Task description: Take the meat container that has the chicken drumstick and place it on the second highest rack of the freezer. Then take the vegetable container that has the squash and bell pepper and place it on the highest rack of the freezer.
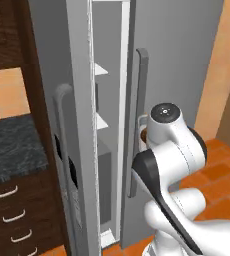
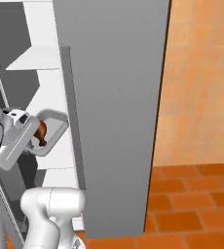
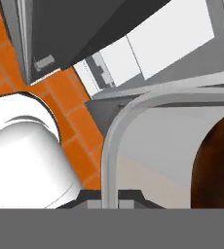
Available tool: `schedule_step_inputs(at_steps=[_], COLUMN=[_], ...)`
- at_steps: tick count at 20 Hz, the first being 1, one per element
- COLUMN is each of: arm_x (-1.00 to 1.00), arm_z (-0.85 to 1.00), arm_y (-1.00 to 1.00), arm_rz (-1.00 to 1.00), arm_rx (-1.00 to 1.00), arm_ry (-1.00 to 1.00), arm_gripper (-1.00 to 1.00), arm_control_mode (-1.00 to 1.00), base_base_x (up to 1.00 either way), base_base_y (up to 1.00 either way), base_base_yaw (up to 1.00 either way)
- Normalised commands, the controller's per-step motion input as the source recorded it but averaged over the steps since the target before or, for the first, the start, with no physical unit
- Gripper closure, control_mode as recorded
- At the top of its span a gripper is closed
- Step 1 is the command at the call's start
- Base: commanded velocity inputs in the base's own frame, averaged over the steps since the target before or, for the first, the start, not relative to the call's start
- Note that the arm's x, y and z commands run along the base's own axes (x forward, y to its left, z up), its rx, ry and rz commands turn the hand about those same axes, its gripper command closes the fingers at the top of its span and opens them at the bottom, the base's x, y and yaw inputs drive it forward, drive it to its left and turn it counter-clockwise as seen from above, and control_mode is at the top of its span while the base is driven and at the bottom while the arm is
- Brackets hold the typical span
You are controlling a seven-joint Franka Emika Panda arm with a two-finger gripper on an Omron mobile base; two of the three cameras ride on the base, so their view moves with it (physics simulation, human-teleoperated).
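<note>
Hand view: meat container [image 3: 133, 126] rim between tool [image 3: 110, 200] tips.

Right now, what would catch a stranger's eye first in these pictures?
Probably the white arm's gripper clamped on the rim of the meat container, a grey tray with the brown chicken drumstick in it, held up at the freezer. The tall grey freezer stands wide open, white shelves showing through the gap.

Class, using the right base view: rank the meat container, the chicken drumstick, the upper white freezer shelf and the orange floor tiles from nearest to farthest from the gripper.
1. meat container, clamped in the gripper.
2. chicken drumstick, inside it; too close to separate from 1.
3. upper white freezer shelf, above.
4. orange floor tiles, far lower right.
</note>
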Motion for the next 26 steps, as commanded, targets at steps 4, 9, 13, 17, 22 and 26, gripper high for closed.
schedule_step_inputs(at_steps=[4, 9, 13, 17, 22, 26], arm_x=[0.0, 0.0, 0.0, 0.74, 1.0, 1.0], arm_z=[0.0, 0.0, 0.0, 0.0, 0.12, 0.0], arm_y=[0.0, 0.0, 0.0, 0.35, 0.02, -0.1], arm_rz=[0.0, 0.0, 0.0, 0.0, 0.0, 0.0], arm_rx=[0.0, 0.0, 0.0, 0.0, 0.0, -0.01], arm_ry=[0.0, 0.0, 0.0, 0.06, 0.08, 0.06], arm_gripper=[1.0, 1.0, 1.0, 1.0, 1.0, 1.0], arm_control_mode=[1.0, 1.0, 1.0, -1.0, -1.0, -1.0], base_base_x=[0.43, 0.25, 0.38, 0.15, 0.0, 0.0], base_base_y=[-0.57, -0.4, -0.01, 0.04, 0.0, 0.0], base_base_yaw=[0.65, 0.66, 0.32, 0.02, 0.0, 0.0])
